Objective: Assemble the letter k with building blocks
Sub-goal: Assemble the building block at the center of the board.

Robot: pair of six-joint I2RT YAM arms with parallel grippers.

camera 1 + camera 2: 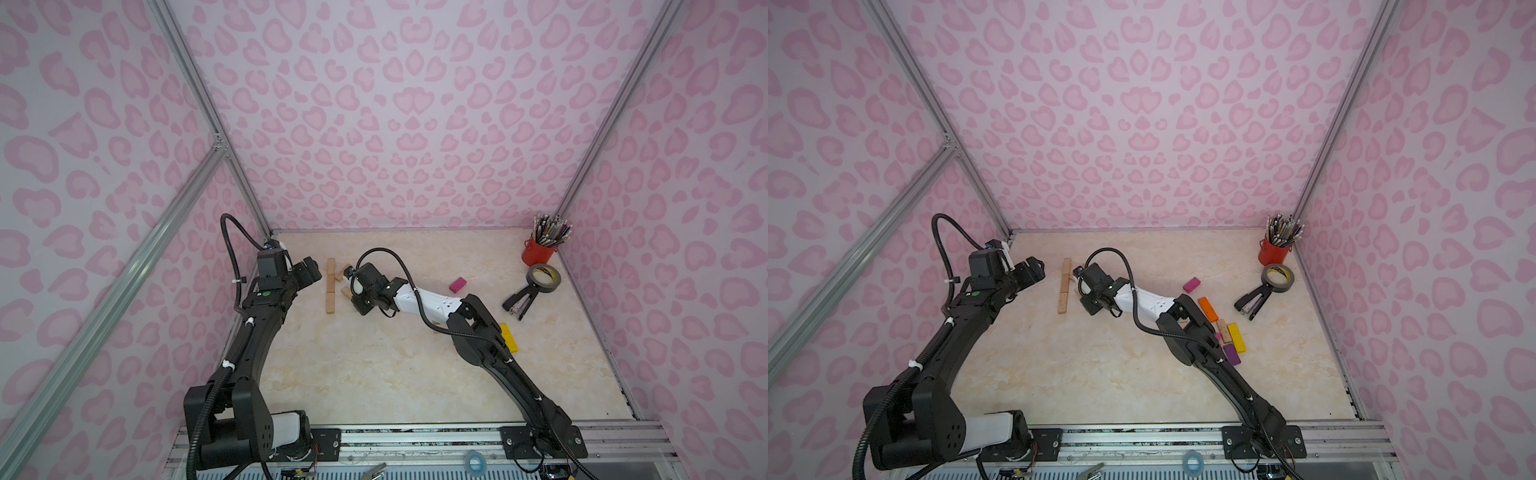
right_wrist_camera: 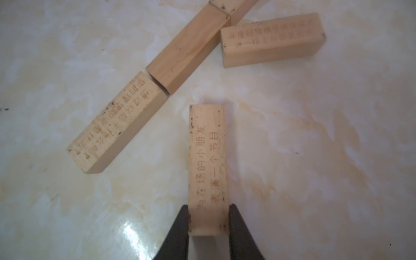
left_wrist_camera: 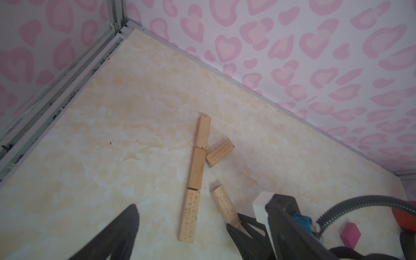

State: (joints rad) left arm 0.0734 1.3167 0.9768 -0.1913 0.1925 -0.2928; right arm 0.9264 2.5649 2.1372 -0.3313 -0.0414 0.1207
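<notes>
**blocknerd:** Right hand is practically in the lens on the right wrist view, fingers pinching the short end of the held block, which is plain wood with engraved characters. Can't tell whether it lies flat on the desk or hangs just off it.

**yam_lurker:** ok, and where is that compared to everything else?

**blocknerd:** Far left part of the desk. Three plain blocks lie end to end as the stem. The held block's free end sits just beside the stem, near the joint between the middle piece and the one closest to the robot. There's a small gap, so it's not touching. Higher up, the diagonal block slants away from the stem. Its corner is touching the stem or a hair off it, can't tell which.

**yam_lurker:** left side doing anything?

**blocknerd:** Left hand is spread wide with nothing in it, hanging near the stem on the opposite side.

**yam_lurker:** spares?

**blocknerd:** The magenta block lies alone toward the right. The orange block, plain block, yellow block and purple block bunch up by the right arm's elbow, partly hidden by it. The red cup of pencils, tape roll and stapler are in the far right corner.
</notes>
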